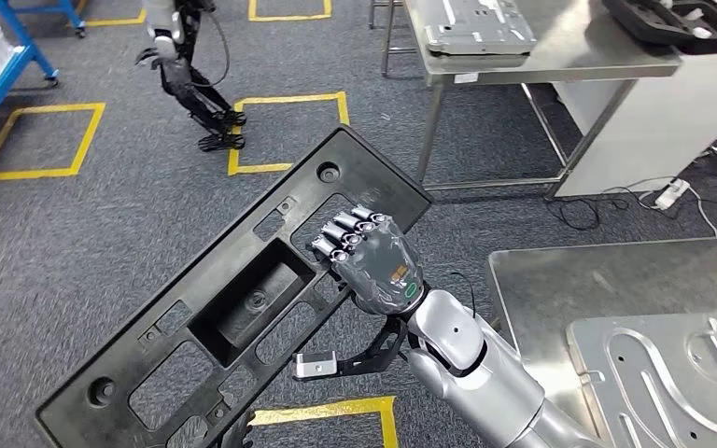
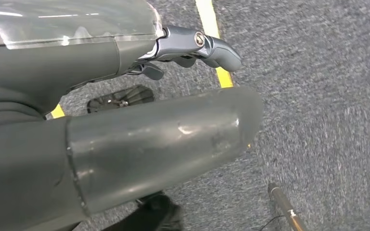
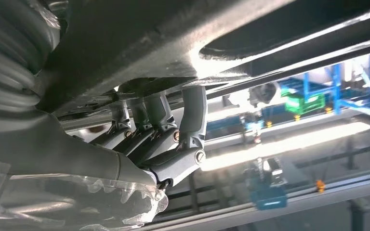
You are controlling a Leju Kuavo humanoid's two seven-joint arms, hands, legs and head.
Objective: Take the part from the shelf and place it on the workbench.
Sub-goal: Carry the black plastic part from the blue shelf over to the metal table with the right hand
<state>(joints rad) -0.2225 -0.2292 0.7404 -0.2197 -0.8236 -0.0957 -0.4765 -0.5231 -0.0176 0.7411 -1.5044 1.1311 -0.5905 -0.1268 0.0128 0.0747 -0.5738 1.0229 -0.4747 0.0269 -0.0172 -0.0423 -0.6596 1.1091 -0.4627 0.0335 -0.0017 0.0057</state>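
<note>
With the right robot hand (image 1: 373, 266) gripping the black plastic panel (image 1: 233, 308) above the floor, placement on the worktop (image 1: 523, 280) remains.

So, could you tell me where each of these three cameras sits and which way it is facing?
Head view: high on the body, looking down at carpet and the steel workbench; the right hand grips the black part.
Left wrist view: behind the left hand, facing carpet and yellow tape.
Right wrist view: behind the right hand, looking up along the part's underside toward blue racks.
Shared: head and right wrist views both show that grip.
</note>
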